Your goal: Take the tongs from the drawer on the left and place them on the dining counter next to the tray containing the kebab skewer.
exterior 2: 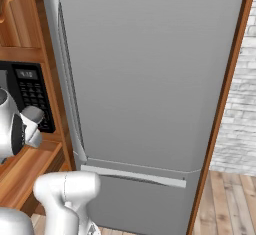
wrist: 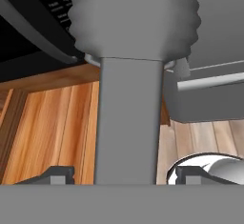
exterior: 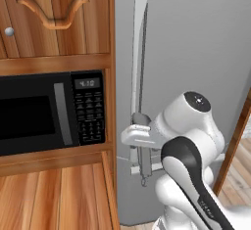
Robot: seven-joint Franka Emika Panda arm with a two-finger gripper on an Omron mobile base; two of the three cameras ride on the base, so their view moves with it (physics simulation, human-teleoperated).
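step: carrying the tongs (wrist: 127, 123) toward the dining counter | end effector (wrist: 125, 173): jaws astride the tongs, holding them | next: base must turn from the fridge (exterior 2: 150, 79) to find the desk

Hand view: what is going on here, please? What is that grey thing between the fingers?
The gripper seems to hold the tongs, a grey strip standing between its finger tips, in the air. The base faces a grey fridge beside a black microwave set in wooden cabinets. The tongs are not yet set down anywhere.
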